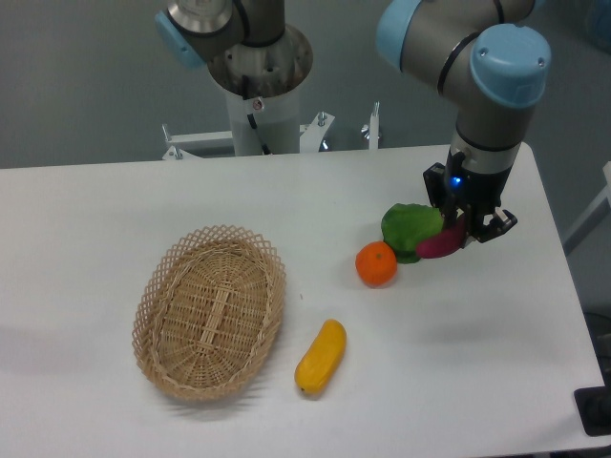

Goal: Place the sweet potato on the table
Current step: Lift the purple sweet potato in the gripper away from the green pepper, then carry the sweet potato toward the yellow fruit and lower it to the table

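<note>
The magenta-purple sweet potato (pixel 440 242) is at the right of the white table (pixel 496 334), tilted, with its right end between the fingers of my gripper (pixel 465 232). The gripper is shut on it, well above the table surface; the potato does not touch the table. It is held higher than a green leafy vegetable (pixel 410 227).
A round orange (pixel 376 263) sits left of the green vegetable. A yellow-orange oblong fruit (pixel 321 357) lies at front centre. An oval wicker basket (pixel 210 310) stands at the left. The robot base (pixel 260 76) is at the back.
</note>
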Robot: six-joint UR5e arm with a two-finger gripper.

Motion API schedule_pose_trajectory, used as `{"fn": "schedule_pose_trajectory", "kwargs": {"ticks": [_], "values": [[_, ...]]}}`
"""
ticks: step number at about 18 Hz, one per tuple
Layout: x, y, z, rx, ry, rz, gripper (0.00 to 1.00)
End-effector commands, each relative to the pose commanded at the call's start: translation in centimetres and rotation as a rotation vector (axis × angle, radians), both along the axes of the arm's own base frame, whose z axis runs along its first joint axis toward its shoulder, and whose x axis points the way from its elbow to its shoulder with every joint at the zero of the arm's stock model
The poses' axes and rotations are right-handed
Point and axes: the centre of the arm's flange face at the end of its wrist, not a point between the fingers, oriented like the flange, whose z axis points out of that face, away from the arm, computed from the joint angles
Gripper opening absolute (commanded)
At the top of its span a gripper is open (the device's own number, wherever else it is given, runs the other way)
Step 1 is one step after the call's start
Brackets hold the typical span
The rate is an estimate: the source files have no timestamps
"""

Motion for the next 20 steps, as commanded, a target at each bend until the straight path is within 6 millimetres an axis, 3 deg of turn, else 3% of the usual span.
{"fn": "schedule_pose_trajectory", "kwargs": {"ticks": [9, 13, 20], "values": [[-0.1, 0.9, -1.6, -0.001, 0.000, 0.051, 0.22], [1.1, 4.0, -3.6, 0.013, -0.016, 0.178, 0.22], [2.7, 10.3, -10.3, 0.071, -0.026, 0.440, 0.22]]}}
